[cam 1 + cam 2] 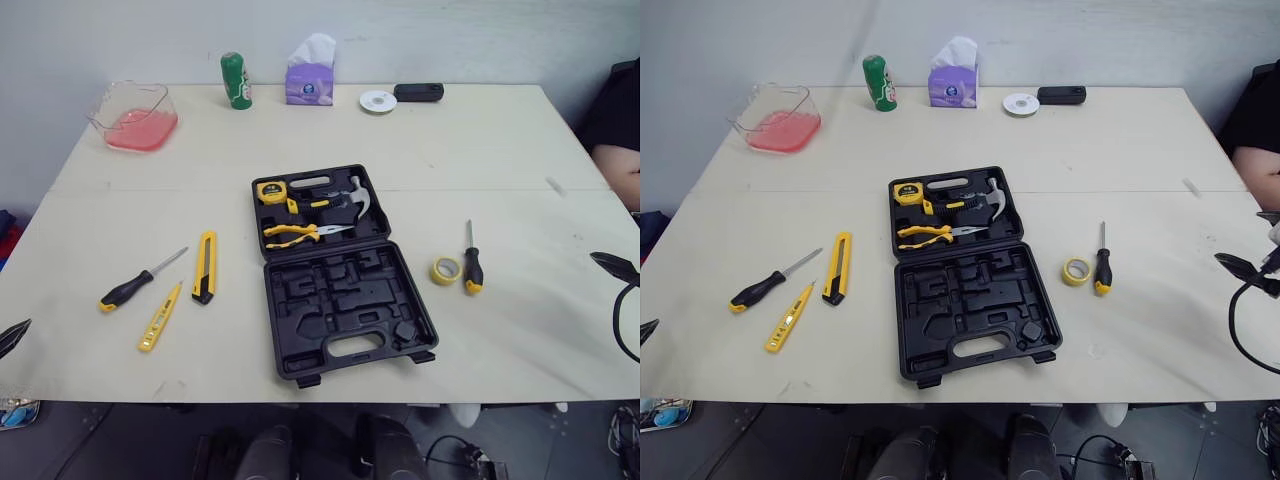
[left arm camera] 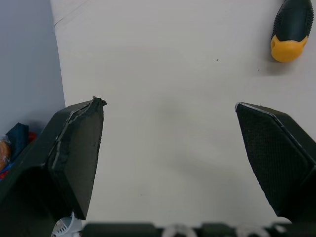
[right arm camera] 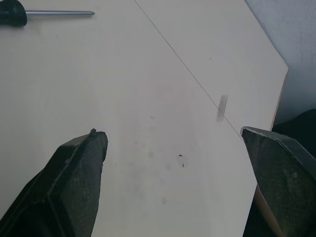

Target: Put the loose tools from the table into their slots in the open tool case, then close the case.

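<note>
The open black tool case (image 1: 340,275) lies in the middle of the table. Its far half holds a yellow tape measure (image 1: 270,192), a hammer (image 1: 350,197) and yellow pliers (image 1: 292,234); the near half has bare moulded slots. To the left of the case lie a black-and-yellow screwdriver (image 1: 135,285), a yellow-black utility knife (image 1: 204,267) and a small yellow tester (image 1: 160,318). On the right side rest a second screwdriver (image 1: 471,262) and a yellow tape roll (image 1: 445,270). My left gripper (image 2: 168,103) hovers open over bare table at the near left, close to the screwdriver's handle (image 2: 291,29). My right gripper (image 3: 170,131) is open over the near right.
Along the far edge stand a clear tub with pink contents (image 1: 135,117), a green can (image 1: 236,80), a purple tissue box (image 1: 310,75), a white disc (image 1: 378,101) and a black device (image 1: 418,92). A person's arm (image 1: 618,165) shows at the table's right edge.
</note>
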You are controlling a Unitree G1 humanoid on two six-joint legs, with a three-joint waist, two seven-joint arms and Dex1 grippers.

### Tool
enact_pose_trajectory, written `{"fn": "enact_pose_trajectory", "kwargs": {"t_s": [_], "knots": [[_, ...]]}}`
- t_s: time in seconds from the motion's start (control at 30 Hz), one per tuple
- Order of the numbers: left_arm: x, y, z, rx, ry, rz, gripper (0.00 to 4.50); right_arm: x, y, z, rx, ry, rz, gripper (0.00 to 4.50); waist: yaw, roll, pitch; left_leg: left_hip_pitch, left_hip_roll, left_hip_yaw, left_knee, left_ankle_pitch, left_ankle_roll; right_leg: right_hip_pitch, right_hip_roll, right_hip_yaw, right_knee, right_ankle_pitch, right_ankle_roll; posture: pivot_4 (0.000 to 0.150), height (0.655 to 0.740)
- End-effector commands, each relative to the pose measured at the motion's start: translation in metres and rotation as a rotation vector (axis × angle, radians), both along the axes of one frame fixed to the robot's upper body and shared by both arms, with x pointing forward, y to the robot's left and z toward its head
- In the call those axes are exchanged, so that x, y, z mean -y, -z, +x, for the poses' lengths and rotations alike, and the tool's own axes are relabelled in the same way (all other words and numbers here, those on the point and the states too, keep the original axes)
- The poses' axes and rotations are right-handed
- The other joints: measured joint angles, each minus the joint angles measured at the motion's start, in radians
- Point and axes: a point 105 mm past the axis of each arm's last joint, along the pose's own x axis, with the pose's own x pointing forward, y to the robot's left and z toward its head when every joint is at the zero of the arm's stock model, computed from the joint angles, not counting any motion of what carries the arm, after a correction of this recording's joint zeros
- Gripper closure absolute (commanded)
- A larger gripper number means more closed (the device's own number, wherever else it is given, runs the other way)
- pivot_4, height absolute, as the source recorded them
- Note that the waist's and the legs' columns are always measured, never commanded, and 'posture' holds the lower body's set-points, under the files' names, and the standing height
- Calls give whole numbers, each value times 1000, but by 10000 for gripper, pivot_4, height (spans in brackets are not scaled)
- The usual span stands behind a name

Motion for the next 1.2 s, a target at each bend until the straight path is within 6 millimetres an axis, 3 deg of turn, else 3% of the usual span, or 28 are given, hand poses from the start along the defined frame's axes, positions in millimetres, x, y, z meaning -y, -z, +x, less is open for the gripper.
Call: {"fn": "enact_pose_trajectory", "kwargs": {"t_s": [0.03, 0.13, 0.57, 0.7, 0.8, 0.93, 1.07, 1.2], "knots": [[3, -17, 4, 48, 26, -22, 200, 0, -9, 2, 33, -3, 10, 0, 0, 0, 0, 0, 0, 0, 0, 0, 0, 0, 0, 0, 0, 0, 0, 1500, 7400], [9, -25, 6, 67, 70, -110, 200, -4, -7, 4, 23, -17, 19, 0, 0, 0, 0, 0, 0, 0, 1, 0, 0, 0, 0, 0, 1, 0, 0, 1500, 7400], [18, -26, 9, 70, 92, -125, 200, -10, -3, 7, 19, -49, 39, 0, 0, 0, 0, 0, 0, 0, 1, 0, 0, 0, 0, 1, 1, 0, 0, 1500, 7400], [40, -33, 19, 63, 182, -117, 200, -30, -12, 14, 39, -143, 127, 0, 0, 0, 0, 0, 0, 0, 1, 0, 0, 0, 0, 1, 1, 0, 0, 1500, 7400], [71, -40, 29, 44, 297, -140, 200, -57, -11, 20, -6, -249, 180, 0, 1, 0, 0, 0, 0, 0, 2, 0, 0, 0, 0, 2, 1, 0, 0, 1500, 7400], [99, -42, 37, 19, 374, -147, 200, -82, -10, 24, -32, -340, 185, 0, 3, 0, 0, 0, 1, 0, 2, 0, 0, 0, 1, 2, 1, 0, 0, 1500, 7400], [148, -45, 55, 13, 503, -170, 200, -119, -17, 38, -66, -437, 250, 0, 4, 0, 0, 0, 1, 0, 4, 0, 0, 0, 1, 3, 2, 0, 0, 1500, 7400], [169, -42, 69, -7, 530, -180, 200, -141, -11, 46, -119, -485, 238, 0, 4, 0, 0, 0, 1, 0, 4, 0, 0, 0, 2, 3, 2, 1, -1, 1500, 7400]]}}
